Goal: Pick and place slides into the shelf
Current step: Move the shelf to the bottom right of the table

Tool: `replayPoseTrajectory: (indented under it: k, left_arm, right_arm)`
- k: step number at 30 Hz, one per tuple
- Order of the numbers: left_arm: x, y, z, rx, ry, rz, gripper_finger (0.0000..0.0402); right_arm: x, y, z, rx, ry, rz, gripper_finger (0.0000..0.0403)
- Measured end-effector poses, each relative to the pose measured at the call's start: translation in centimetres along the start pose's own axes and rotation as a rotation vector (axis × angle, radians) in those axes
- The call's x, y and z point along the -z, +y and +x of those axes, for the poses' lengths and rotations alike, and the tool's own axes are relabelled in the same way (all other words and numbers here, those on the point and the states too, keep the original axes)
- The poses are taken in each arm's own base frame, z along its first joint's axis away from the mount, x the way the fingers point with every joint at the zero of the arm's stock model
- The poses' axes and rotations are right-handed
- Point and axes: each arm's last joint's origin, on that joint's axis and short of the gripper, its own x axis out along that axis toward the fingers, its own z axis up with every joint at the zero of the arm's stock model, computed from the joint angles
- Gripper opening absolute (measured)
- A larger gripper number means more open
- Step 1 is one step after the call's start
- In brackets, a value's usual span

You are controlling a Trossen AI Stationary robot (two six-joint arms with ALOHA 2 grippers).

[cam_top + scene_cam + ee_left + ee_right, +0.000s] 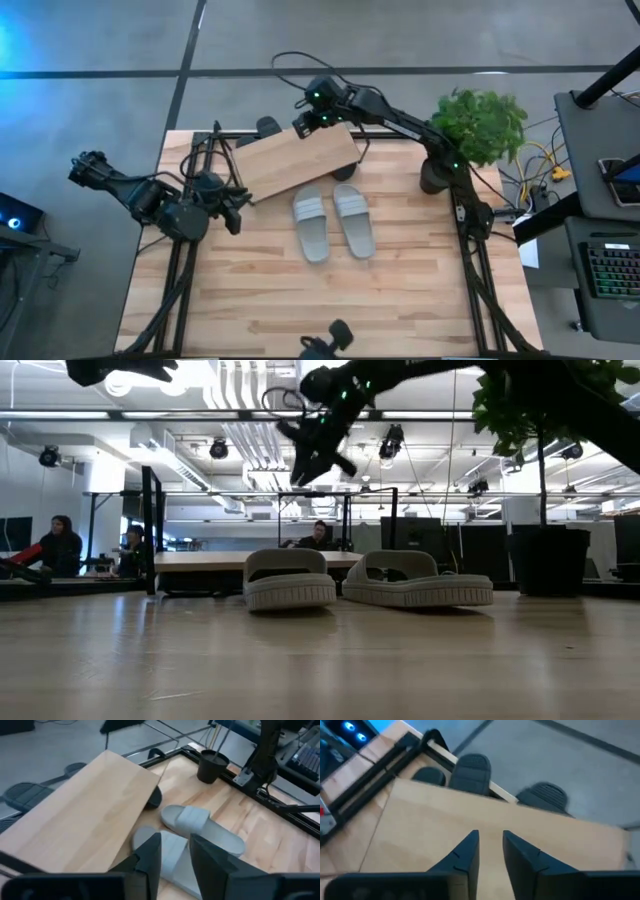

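Fingers on your right gripper (490,851) are narrow and empty over the shelf (297,160) top, probably checking the dark slides (471,771) poking out behind it. Left gripper (175,855), same narrow gap, holds nothing, aimed at the two light grey slides (335,221) beside the shelf on the table (400,290).
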Motion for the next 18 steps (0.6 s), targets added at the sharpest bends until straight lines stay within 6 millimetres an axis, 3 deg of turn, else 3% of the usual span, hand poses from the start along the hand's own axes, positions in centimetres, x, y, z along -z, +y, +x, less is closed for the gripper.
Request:
replayPoseTrajectory:
  k: [3,6,11,18]
  left_arm:
    - [-0.2,0.6,-0.4,0.001,-0.006,-0.009,0.0064]
    - [-0.4,0.9,-0.6,0.008,-0.012,-0.001,0.0049]
    - [-0.6,1.1,-0.8,0.008,-0.025,0.017,0.004]
    - [-0.6,1.1,-0.6,-0.015,-0.046,0.055,0.004]
  right_arm:
    - [0.8,-0.9,1.2,-0.022,0.033,0.059,0.0053]
    - [1.0,-0.3,-0.4,0.018,0.011,0.037,0.0041]
    - [1.0,2.6,-3.2,0.033,-0.097,-0.02,0.0039]
    - [3.3,7.7,-5.1,-0.024,-0.099,-0.099,0.0038]
